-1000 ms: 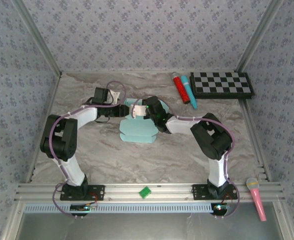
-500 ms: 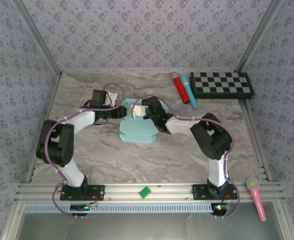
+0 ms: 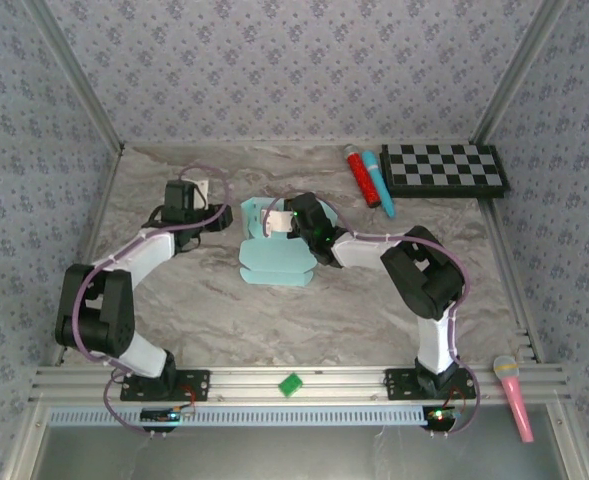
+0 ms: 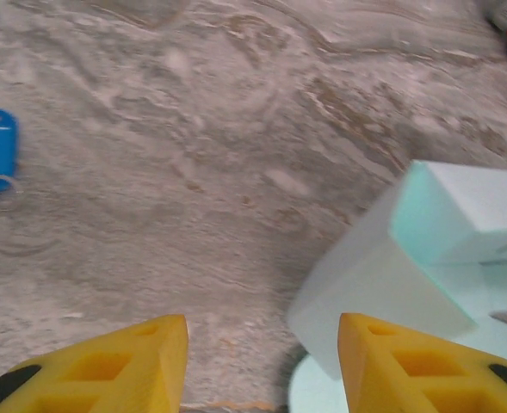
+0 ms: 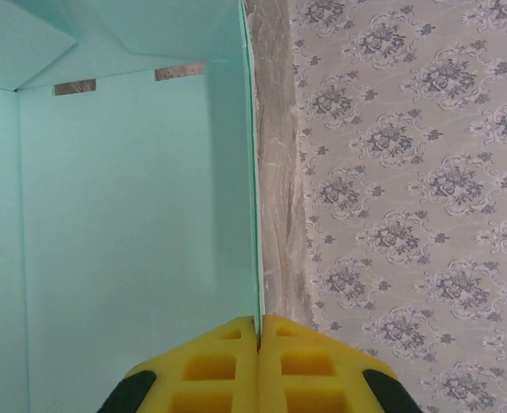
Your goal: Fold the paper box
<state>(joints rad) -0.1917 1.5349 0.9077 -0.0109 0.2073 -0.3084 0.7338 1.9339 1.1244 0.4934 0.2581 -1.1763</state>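
Currently, by size:

- Table (image 3: 224, 310): marbled top. The checkerboard (image 3: 444, 170) at the far right is the reference for every place below.
- Left arm (image 3: 139, 250): has swung further from the checkerboard than a second ago.
- Paper box (image 3: 274, 262): pale aqua card, well left of the checkerboard and nearer the arm bases. Its walls are partly raised and its near flaps lie flat. It has not moved.
- Right gripper (image 5: 259, 331): fingers clamped shut on the thin edge of an upright wall, as before.
- Left gripper (image 4: 262, 337): fingers partly spread, a little wider than before, with nothing between them. It is now apart from the box, on the side away from the checkerboard.

Judgement: the left side has let go, only the right holds the box, and folding is unfinished.
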